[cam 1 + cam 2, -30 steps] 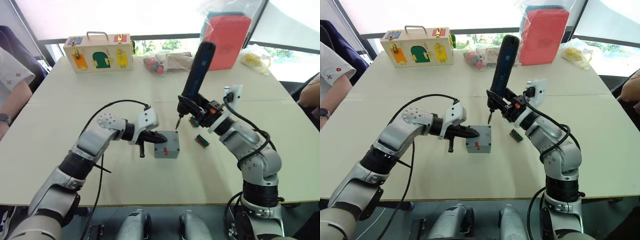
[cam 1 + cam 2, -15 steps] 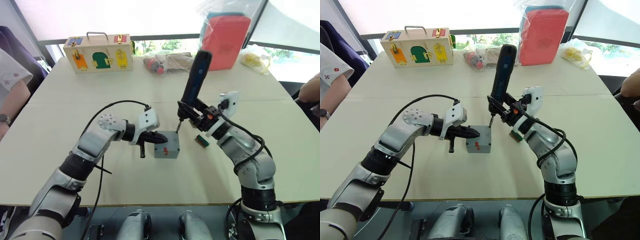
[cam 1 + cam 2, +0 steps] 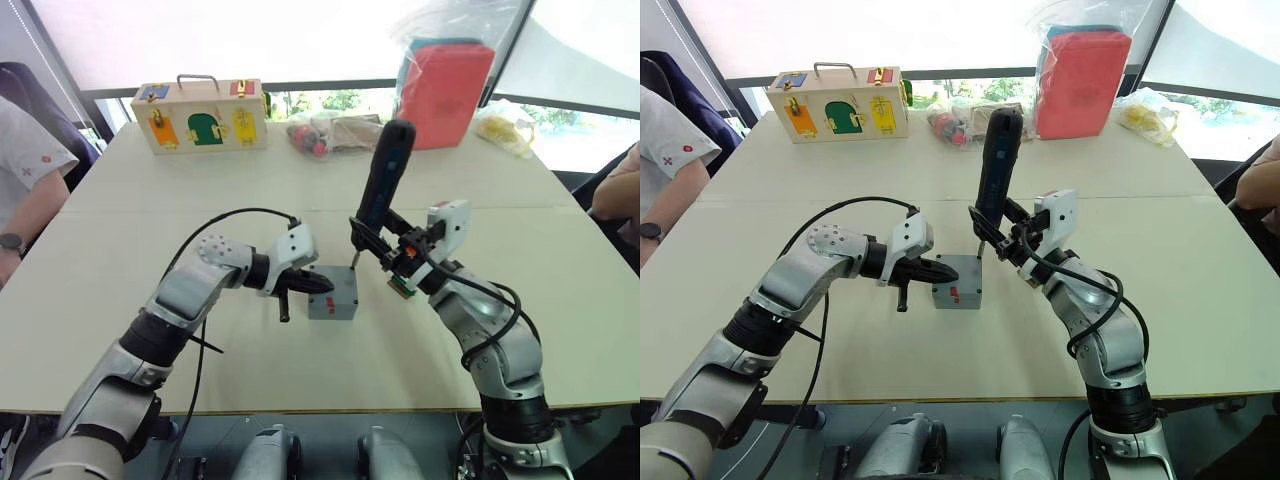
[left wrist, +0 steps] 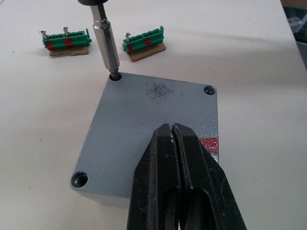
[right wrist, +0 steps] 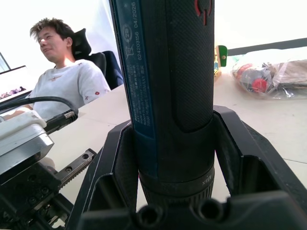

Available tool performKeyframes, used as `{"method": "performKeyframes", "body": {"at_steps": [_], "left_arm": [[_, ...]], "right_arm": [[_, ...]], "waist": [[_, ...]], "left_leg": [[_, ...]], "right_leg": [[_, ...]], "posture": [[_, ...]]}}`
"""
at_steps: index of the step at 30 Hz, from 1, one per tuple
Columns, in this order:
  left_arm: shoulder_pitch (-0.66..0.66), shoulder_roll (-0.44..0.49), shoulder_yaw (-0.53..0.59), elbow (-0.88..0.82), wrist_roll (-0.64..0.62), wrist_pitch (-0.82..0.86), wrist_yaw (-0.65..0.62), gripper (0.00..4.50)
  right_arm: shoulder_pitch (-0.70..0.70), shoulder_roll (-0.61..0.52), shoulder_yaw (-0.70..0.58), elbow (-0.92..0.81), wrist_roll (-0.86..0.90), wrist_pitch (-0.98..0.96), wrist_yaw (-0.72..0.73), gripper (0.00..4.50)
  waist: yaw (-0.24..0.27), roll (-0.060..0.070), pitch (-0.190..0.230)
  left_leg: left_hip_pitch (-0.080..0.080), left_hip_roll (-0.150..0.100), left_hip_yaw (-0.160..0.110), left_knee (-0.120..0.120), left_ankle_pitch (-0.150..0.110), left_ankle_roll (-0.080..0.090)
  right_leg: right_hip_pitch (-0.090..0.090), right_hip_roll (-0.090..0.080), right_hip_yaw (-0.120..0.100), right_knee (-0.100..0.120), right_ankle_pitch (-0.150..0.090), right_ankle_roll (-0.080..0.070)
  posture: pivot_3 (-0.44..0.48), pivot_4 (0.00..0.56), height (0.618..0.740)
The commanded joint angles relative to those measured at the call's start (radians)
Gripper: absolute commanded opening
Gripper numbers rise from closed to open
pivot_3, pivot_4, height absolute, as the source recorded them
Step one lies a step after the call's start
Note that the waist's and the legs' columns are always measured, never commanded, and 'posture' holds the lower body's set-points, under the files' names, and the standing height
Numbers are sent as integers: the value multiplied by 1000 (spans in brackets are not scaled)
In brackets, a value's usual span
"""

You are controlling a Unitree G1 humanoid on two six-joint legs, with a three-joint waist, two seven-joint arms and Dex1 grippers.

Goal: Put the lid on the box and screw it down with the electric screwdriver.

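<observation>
Left claw closed, pressing lid, right claw gripping electric screwdriver

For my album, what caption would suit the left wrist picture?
Screwdriver bit seated in a corner hole of the grey lid, the shut left tool resting on top.

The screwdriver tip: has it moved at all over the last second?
Yes. The electric screwdriver came down toward the lid; its bit now sits in a corner hole.

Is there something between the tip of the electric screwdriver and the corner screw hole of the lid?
Nothing visible. The electric screwdriver, held by the right gripper, has its bit already in a corner hole of the lid. The shut left gripper presses the lid elsewhere.
</observation>
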Motion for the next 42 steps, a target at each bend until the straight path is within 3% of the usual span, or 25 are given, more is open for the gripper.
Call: {"method": "performKeyframes", "body": {"at_steps": [1,30,36,42], "left_arm": [[4,-4,-1,4,12,9,3,0],[9,-21,-1,27,28,-7,7,0],[19,-20,-6,26,33,-13,7,0],[33,-16,-12,24,41,-25,5,0]], "right_arm": [[33,-4,39,69,-35,57,-17,1820],[23,-16,43,69,-35,48,-20,1820],[-31,-31,12,34,-19,59,-25,1820],[-204,-81,-88,-67,82,158,-38,1820]], "waist": [[1,0,0],[1,-1,-7],[1,-1,-7],[2,0,-6]], "left_leg": [[0,0,0,0,0,0],[0,0,-1,-3,-1,-1],[0,-1,0,-5,-1,-1],[-3,-1,0,-5,-1,-1]], "right_leg": [[0,0,1,0,0,0],[0,-6,0,-4,0,-1],[-1,-7,0,-4,0,-2],[-4,-8,0,-4,-1,-3]], "posture": [[0,150,740],[0,150,740],[0,150,740],[0,150,740]]}}
